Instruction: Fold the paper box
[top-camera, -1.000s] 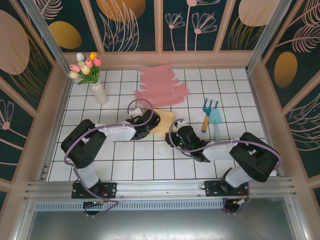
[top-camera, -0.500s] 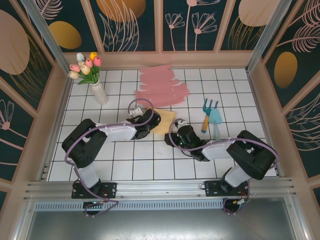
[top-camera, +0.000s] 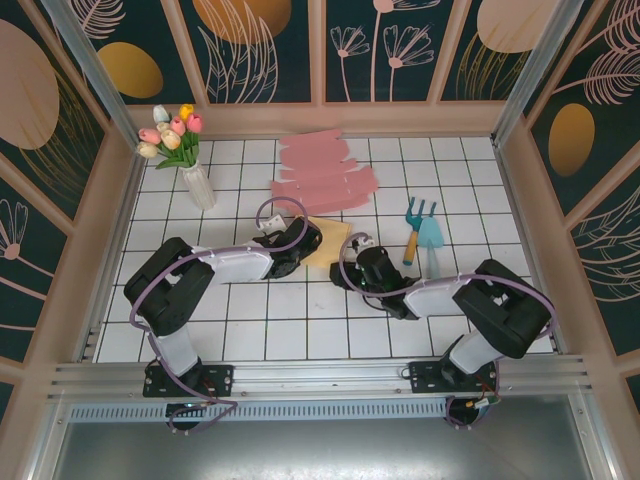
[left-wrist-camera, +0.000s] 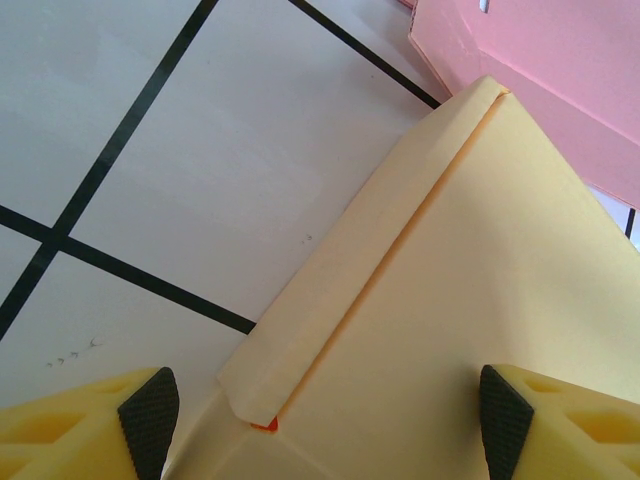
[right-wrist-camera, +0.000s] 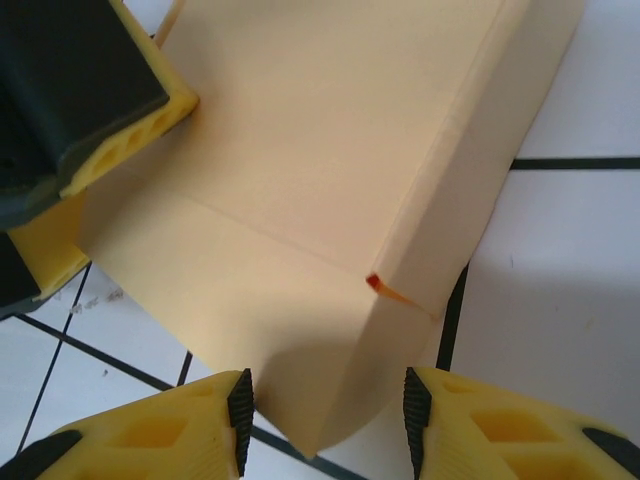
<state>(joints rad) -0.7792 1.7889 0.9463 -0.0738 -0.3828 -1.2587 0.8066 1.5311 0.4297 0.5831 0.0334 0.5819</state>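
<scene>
Two grippers flanked the yellow paper box (top-camera: 330, 238), which lay flat on the white tiled table (top-camera: 250, 330) near its middle. The left gripper (top-camera: 303, 244) sat at the box's left edge. In its wrist view the fingers stood wide apart (left-wrist-camera: 320, 415), with the box (left-wrist-camera: 480, 300) and one folded-over side flap lying between them — parted, clamping nothing. The right gripper (top-camera: 345, 272) sat at the box's near corner. Its wrist view showed it parted too (right-wrist-camera: 325, 415), the corner of the box (right-wrist-camera: 330, 130) poking between the fingertips, whether touching them I could not tell.

Just beyond the box's far edge lay pink cardboard sheets (top-camera: 322, 172). Right of the box lay a hand fork (top-camera: 415, 228) and a trowel (top-camera: 432, 245) — side by side. Well left of the box and farther back stood a vase of tulips (top-camera: 197, 185).
</scene>
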